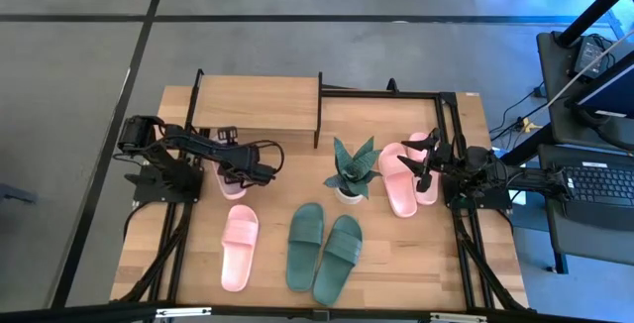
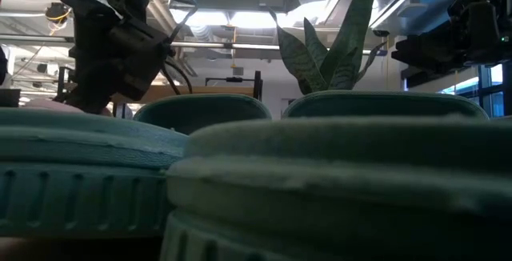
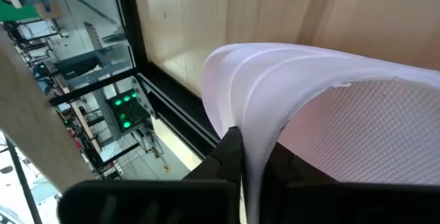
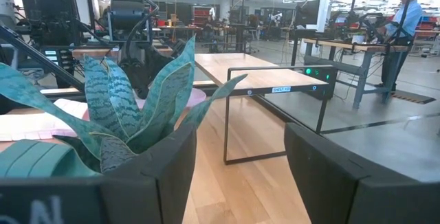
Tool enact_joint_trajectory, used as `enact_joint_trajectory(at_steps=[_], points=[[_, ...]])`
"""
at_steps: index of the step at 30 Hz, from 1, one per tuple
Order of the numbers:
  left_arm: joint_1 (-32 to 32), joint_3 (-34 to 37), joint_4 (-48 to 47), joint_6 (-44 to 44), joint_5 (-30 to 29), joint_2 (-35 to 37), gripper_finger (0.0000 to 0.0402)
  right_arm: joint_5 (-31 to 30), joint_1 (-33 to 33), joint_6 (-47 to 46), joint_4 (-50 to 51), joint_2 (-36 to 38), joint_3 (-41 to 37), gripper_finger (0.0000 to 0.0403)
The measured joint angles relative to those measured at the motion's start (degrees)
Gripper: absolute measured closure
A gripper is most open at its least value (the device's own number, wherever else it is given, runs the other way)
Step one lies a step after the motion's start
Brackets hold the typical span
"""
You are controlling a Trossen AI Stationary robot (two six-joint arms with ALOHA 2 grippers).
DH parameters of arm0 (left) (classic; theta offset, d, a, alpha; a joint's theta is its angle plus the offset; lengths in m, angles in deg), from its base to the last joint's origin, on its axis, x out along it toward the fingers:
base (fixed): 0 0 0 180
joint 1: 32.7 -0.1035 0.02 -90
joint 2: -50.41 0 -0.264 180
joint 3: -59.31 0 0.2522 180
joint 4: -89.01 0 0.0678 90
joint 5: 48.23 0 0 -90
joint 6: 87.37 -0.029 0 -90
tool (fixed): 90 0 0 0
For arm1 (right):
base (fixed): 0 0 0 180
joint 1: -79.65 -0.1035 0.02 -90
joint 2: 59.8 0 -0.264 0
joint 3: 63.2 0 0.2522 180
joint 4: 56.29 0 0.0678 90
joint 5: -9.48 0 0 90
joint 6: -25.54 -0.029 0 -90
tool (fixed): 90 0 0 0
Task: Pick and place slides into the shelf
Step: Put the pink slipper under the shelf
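Wooden worktop (image 1: pixel 396 254): left gripper (image 1: pixel 236 172) jaws clenched on pale pink slide (image 3: pixel 330 107), soft, textured strap, near shelf (image 1: pixel 258 105). Right gripper (image 1: pixel 426 160) jaws released.

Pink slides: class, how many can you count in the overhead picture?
4. One lies front left, one sits under the left end effector, two lie by the right end effector. None looks hidden.

potted plant (image 1: pixel 349 170) blocking table centre, bare board before shelf (image 1: pixel 260 103), green slides (image 1: pixel 324 251) crowding front
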Motion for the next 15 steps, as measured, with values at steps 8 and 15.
enact_joint_trajectory(at_steps=[8,15], points=[[0.01,0.00,-0.07,-0.20,0.05,0.00,0.0344,0.00,-0.02,0.00,0.00,0.00,0.00,0.0182],[0.01,-0.02,-0.11,-0.20,0.97,0.00,0.0304,0.00,-0.01,0.00,0.01,0.00,0.00,0.0182]])
